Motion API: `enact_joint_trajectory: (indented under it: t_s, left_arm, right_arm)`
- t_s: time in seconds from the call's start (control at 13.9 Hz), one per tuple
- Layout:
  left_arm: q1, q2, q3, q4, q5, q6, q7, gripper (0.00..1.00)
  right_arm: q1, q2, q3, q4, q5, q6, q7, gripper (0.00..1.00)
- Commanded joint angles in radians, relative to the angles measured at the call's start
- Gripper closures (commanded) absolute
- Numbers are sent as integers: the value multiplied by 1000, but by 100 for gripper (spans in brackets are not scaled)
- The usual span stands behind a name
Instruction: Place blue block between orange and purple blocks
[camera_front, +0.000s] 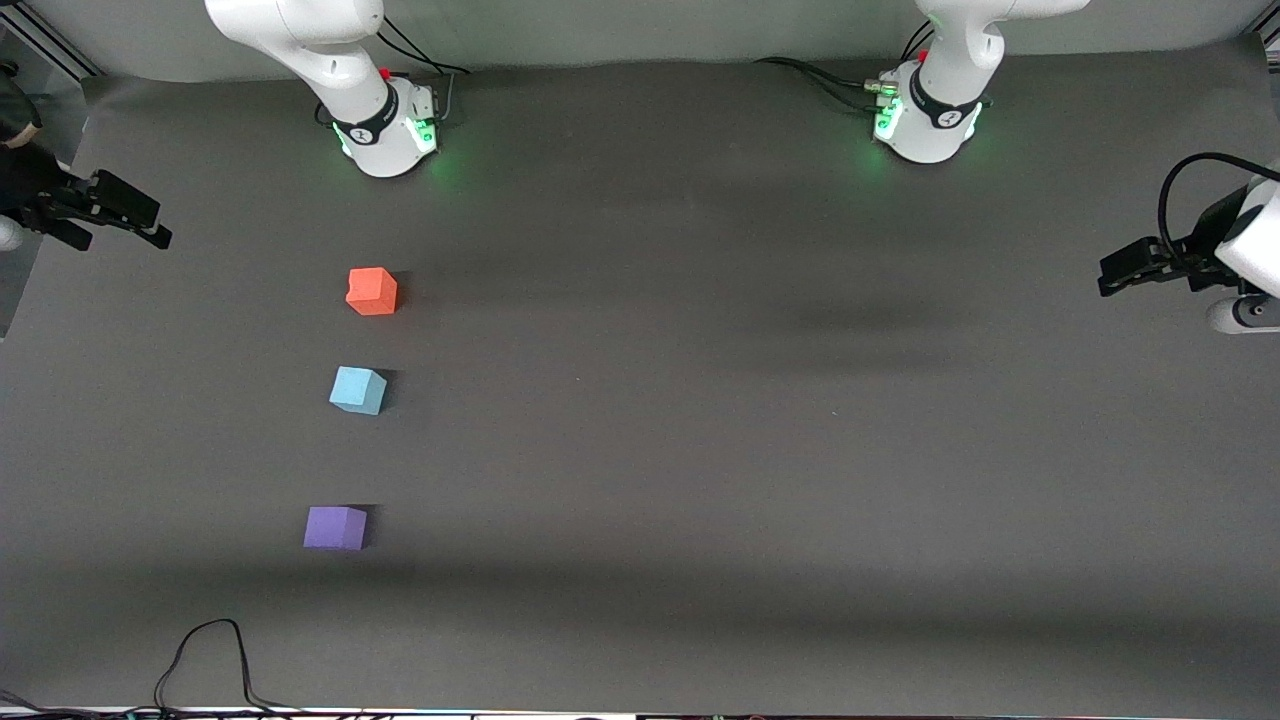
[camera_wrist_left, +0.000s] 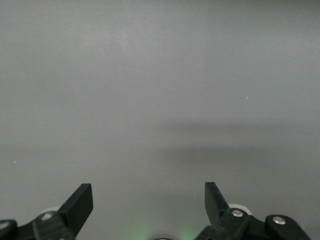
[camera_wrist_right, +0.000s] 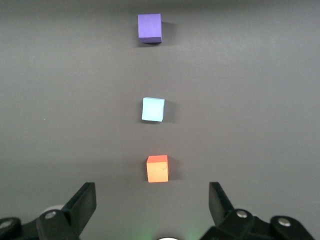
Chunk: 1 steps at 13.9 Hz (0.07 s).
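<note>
Blue block (camera_front: 357, 390) sits between orange block (camera_front: 372, 291) and purple block (camera_front: 335, 527); placement complete. Right claw (camera_front: 125, 215) and left claw (camera_front: 1125, 270) wide open, empty, well clear.

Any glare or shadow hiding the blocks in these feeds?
Front view: even light, no glare; blue block, orange block and purple block cast short shadows, with soft shadow bands across the table. Right wrist view: all three sharp. Left wrist view: only hazy bare table.
</note>
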Motion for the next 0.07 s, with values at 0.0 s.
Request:
enact_joint_trajectory:
  t_s: [0.0]
  left_arm:
    - [1,6,-2,16,-5,-7,5,0]
  right_arm:
    - [47,-12,-2,-6,-20,-33,12,0]
